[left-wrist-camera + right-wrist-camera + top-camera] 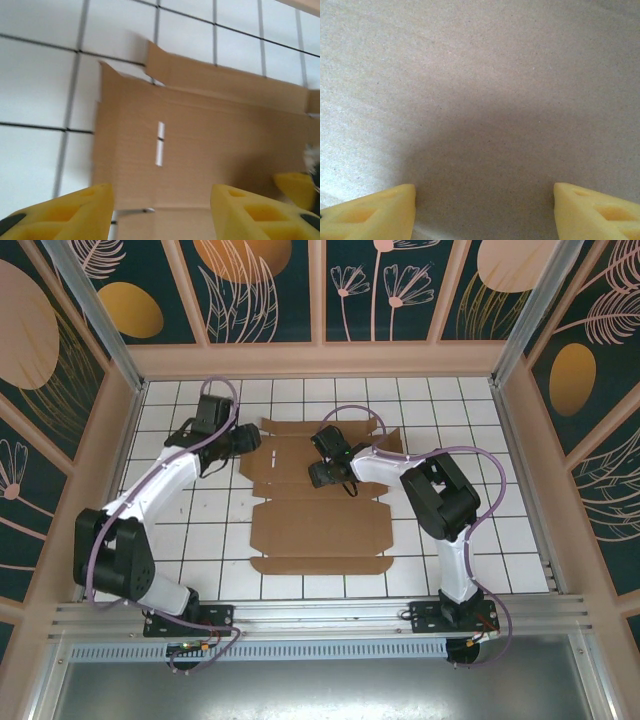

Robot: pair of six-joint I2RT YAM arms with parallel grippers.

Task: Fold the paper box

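Observation:
The paper box [320,525] is a flat brown die-cut sheet on the white tiled table, with flaps at its far and near ends. My left gripper [247,440] is at the sheet's far left edge. In the left wrist view it is open [162,210], its yellow fingers [82,212] spread over the cardboard [200,130] and a white slot [160,143]. My right gripper [320,455] hovers low over the far middle of the sheet. Its fingers [370,215] stand open [485,210] just above plain cardboard [480,100], with nothing between them.
Wooden walls [320,358] ring the tiled table [500,540]. A metal rail [320,615] runs along the near edge by the arm bases. One yellow finger [295,187] of the right gripper shows at the right of the left wrist view.

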